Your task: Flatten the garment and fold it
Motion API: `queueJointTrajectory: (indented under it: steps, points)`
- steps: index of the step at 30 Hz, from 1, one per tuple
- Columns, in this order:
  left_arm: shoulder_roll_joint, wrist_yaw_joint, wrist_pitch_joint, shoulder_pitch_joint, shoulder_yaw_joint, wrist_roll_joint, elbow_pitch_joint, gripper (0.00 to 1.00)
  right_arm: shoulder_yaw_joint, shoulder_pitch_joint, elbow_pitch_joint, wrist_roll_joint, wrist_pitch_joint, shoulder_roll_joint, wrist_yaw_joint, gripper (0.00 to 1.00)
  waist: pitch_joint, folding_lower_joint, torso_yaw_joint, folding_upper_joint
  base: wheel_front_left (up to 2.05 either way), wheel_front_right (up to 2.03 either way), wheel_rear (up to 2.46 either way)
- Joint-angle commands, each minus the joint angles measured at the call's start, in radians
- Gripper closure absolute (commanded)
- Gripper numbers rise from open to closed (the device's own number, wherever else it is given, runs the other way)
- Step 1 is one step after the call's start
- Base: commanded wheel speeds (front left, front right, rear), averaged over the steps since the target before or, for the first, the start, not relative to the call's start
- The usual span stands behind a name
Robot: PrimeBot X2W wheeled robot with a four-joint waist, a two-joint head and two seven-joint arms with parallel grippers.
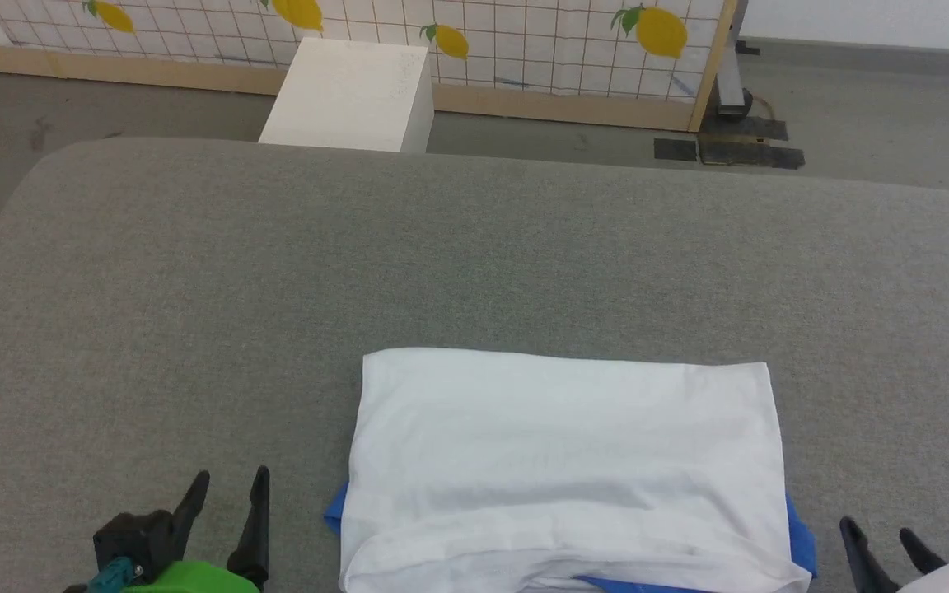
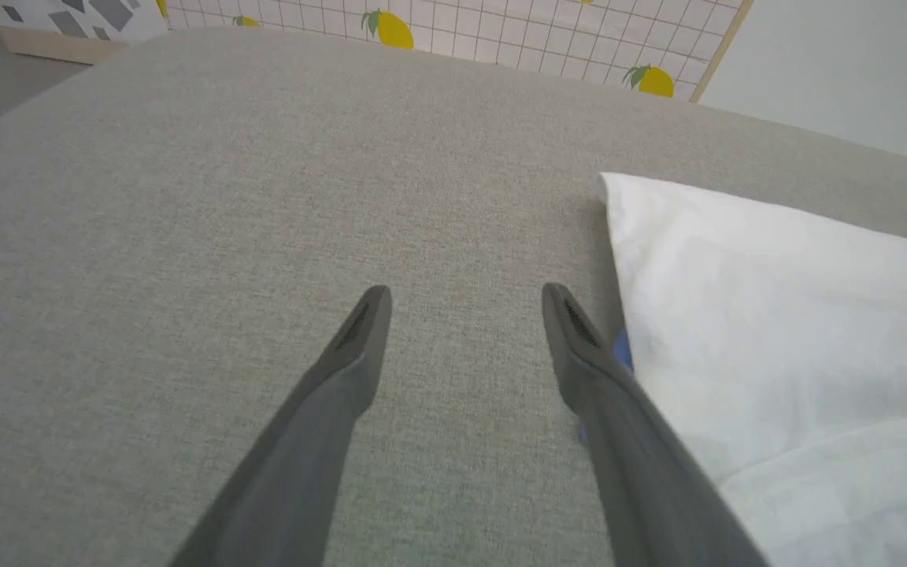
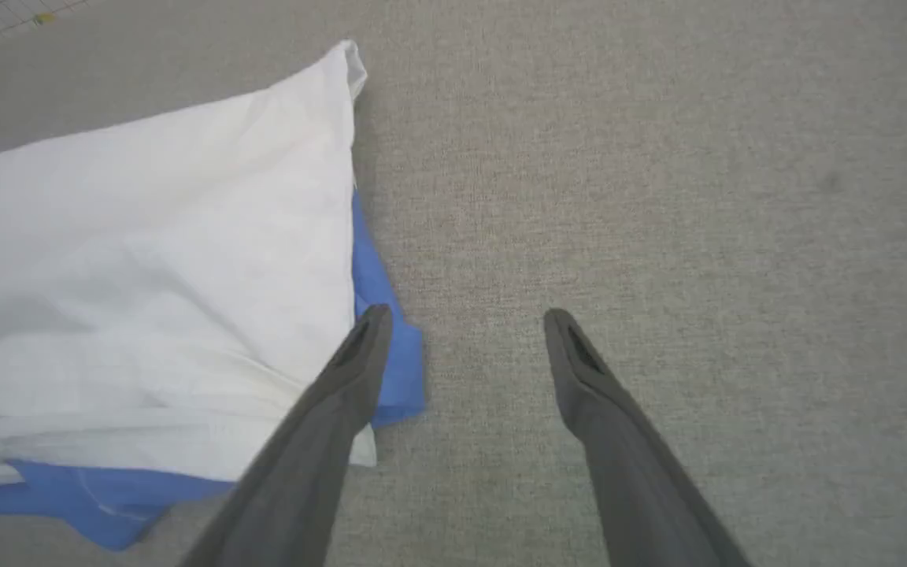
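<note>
As both pincers stood with their fingers spread and nothing between them, neither was found to be holding any part of the work. The left pincer [image 1: 231,478] sat low over the near edge of the bench [image 1: 441,247], just off the left side of the garment [image 1: 565,461]; in its own wrist view the inner finger ran close alongside the white cloth, and contact could not be confirmed. The right pincer [image 1: 876,529] sat at the near edge on the opposite side, its inner finger crossing in front of a lip of blue sleeve fabric [image 3: 386,346]; whether it touched could not be told. The garment lay between the two, on the near half of the bench and right of its middle, well apart from the far edge. It presented as a compact white rectangle, its far and side edges straight, with blue showing at both near corners and along the near hem, where the top layer was rumpled. Folding was judged substantially complete. Outstanding items, in my assessment, were tucking in the exposed blue and smoothing the near hem.
</note>
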State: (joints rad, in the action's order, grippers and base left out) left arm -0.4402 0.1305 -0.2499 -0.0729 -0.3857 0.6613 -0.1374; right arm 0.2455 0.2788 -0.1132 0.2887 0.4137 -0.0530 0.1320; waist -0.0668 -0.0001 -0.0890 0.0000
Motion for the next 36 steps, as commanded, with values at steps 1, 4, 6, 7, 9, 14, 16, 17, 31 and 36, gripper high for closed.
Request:
queueJointTrajectory:
  steps: [1, 4, 6, 7, 9, 14, 16, 17, 31, 36]
  points:
    - [0.011, 0.011, -0.009, 0.031, 0.014, -0.033, 0.010, 0.00, 0.000, -0.029, -0.008, 0.022, -0.037, 0.002, -0.001, 0.00, 0.001, 0.0001, -0.002, 0.0000, 0.00, 0.00, 0.00]
    - [0.051, 0.020, -0.011, 0.065, 0.060, -0.102, 0.036, 0.00, -0.012, -0.061, 0.003, 0.049, -0.102, 0.003, -0.001, 0.00, 0.003, 0.0001, -0.006, 0.0000, 0.00, 0.00, 0.00]
    - [0.083, 0.016, -0.011, 0.081, 0.100, -0.160, 0.055, 0.00, -0.026, -0.089, 0.032, 0.066, -0.146, 0.003, -0.001, 0.00, 0.005, 0.0001, -0.006, 0.0000, 0.00, 0.00, 0.00]
    - [0.096, 0.012, -0.011, 0.086, 0.115, -0.180, 0.060, 0.00, -0.033, -0.101, 0.048, 0.069, -0.160, 0.003, -0.001, 0.00, 0.005, 0.0001, -0.006, 0.0000, 0.00, 0.00, 0.00]
    - [0.122, 0.002, -0.012, 0.096, 0.147, -0.224, 0.066, 0.00, -0.047, -0.127, 0.095, 0.080, -0.183, 0.003, -0.001, 0.00, 0.006, 0.0001, -0.006, 0.0000, 0.00, 0.00, 0.00]
    - [0.183, -0.038, -0.012, 0.119, 0.213, -0.304, 0.055, 0.00, -0.075, -0.188, 0.228, 0.101, -0.170, 0.003, -0.001, 0.00, 0.007, 0.0001, -0.005, 0.0000, 0.00, 0.00, 0.00]
    - [0.204, -0.058, -0.012, 0.129, 0.228, -0.331, 0.048, 0.00, -0.075, -0.215, 0.277, 0.093, -0.144, 0.003, -0.001, 0.00, 0.005, 0.0001, -0.004, 0.0000, 0.00, 0.00, 0.00]
    - [0.212, -0.066, -0.012, 0.132, 0.234, -0.342, 0.044, 0.00, -0.076, -0.227, 0.297, 0.090, -0.131, 0.003, -0.001, 0.00, 0.003, 0.0001, -0.004, 0.0000, 0.00, 0.00, 0.00]
    - [0.292, -0.168, -0.012, 0.180, 0.295, -0.459, 0.011, 0.00, -0.144, -0.285, 0.470, 0.085, 0.133, 0.003, -0.001, 0.78, -0.001, 0.0001, -0.012, 0.0000, 0.00, 0.00, 0.00]
    - [0.301, -0.190, -0.012, 0.188, 0.302, -0.478, -0.007, 0.00, -0.167, -0.278, 0.435, 0.118, 0.106, 0.003, -0.001, 1.00, 0.005, 0.0001, -0.005, 0.0000, 0.00, 0.00, 0.00]
